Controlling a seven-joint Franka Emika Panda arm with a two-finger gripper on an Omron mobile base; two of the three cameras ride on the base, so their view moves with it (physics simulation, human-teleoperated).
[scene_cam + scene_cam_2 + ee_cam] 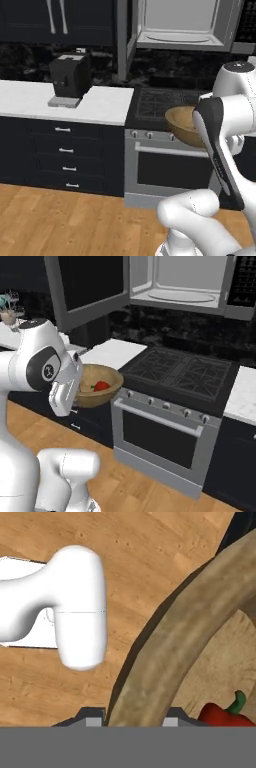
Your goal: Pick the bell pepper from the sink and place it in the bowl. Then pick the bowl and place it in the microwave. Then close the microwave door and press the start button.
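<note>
The gripper (134, 719) is clamping the rim of the bowl (98, 387), one dark finger tip sitting on each side of the wooden wall, so the jaws are standing only as far apart as the rim is thick. In the hand view the thick tan rim is sweeping up between the tips in a broad curve, and the wooden floor (150, 557) is lying far below it, so the bowl is hanging in the air.

The bell pepper (101, 386) is lying inside the bowl, red against the tan wood; in the hand view its green stem is curling up beside the inner wall.

From the right base view, the white arm is holding the bowl out in front of the oven (160, 441), just beside its left front corner and about level with the cooktop (182, 373). From the left base view the bowl is partly hiding behind the arm's forearm.

Above the cooktop the microwave (180, 286) is standing open, its pale interior and round turntable showing. The microwave door (85, 288) is swinging out wide to the left, dark glass facing the room.
</note>
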